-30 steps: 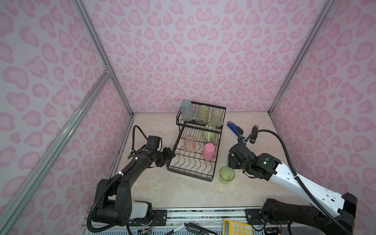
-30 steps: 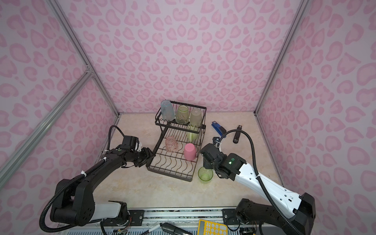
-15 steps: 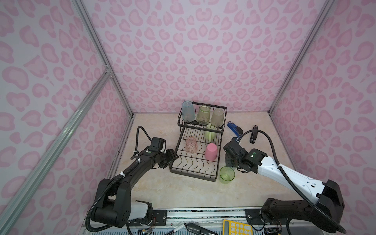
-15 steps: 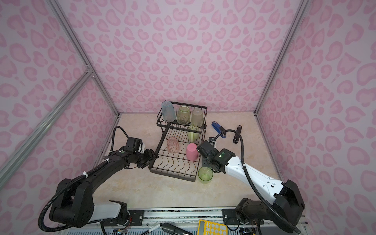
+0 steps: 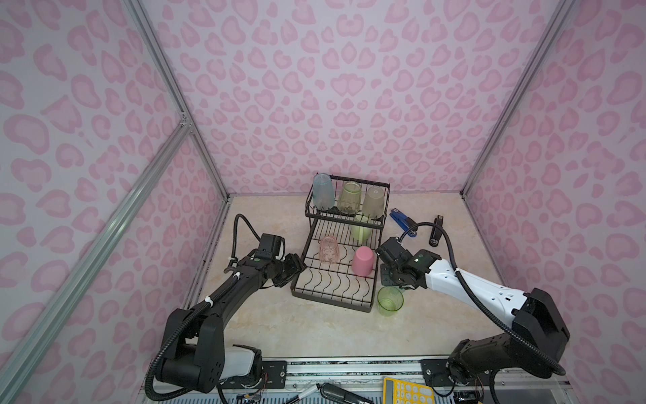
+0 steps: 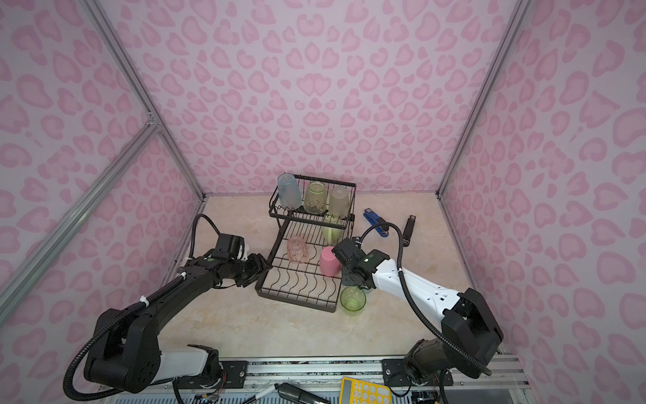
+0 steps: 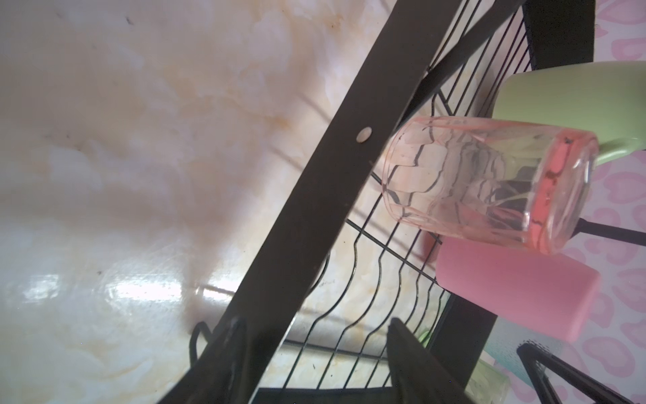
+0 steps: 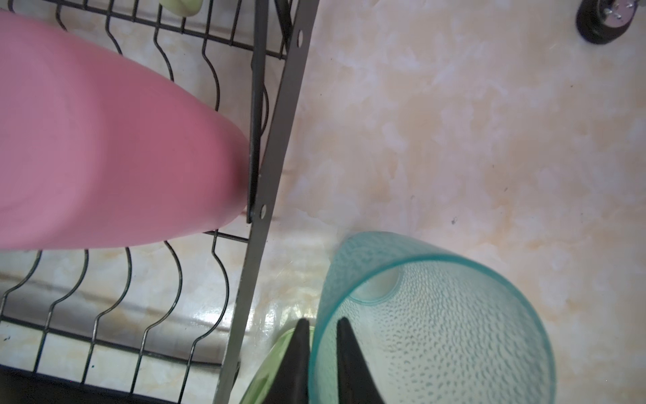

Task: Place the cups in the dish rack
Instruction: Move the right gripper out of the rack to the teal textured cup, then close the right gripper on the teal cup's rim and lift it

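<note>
Pinching the rim of a translucent teal dimpled plastic tumbler with the right tool, jaws nearly together, one fingertip inside the wall and one outside. Holding it just right of the black wire dish rack, right of centre in both top views. Straddling the rack's left rail with the left tool, jaws well apart, gripping nothing. Showing a translucent green plastic tumbler upright on the tabletop by the rack's lower right corner, and a solid pink plastic cup beside a translucent pink tumbler on the rack's lower tray.
</note>
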Controlling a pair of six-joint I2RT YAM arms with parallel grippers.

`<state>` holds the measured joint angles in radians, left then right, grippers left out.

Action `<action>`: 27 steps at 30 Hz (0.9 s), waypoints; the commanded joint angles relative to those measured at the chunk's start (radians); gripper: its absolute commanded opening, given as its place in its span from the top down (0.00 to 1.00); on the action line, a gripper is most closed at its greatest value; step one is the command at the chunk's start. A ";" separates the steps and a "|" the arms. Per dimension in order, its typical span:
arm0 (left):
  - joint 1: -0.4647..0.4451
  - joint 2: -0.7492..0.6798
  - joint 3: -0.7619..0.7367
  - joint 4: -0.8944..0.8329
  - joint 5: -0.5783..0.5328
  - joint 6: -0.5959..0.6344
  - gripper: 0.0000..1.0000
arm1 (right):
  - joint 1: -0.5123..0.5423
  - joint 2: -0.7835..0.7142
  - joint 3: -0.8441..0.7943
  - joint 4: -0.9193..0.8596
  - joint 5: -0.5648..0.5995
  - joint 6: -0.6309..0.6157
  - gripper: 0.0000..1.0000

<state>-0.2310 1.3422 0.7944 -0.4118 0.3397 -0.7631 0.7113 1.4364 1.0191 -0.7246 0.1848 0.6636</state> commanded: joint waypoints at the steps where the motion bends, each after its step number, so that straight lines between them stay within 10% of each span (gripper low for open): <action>1: 0.000 -0.011 0.021 -0.012 -0.012 0.009 0.33 | -0.003 -0.007 0.004 -0.010 0.008 -0.009 0.97; 17: 0.017 -0.049 0.122 -0.067 0.022 0.005 0.14 | -0.035 -0.269 0.083 -0.161 0.120 -0.078 1.00; 27: 0.064 -0.128 0.204 -0.114 0.170 -0.052 0.11 | 0.040 -0.426 0.178 -0.007 -0.081 -0.165 1.00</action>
<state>-0.1772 1.2354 0.9710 -0.5037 0.4377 -0.7891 0.7261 1.0199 1.1782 -0.8185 0.1699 0.5343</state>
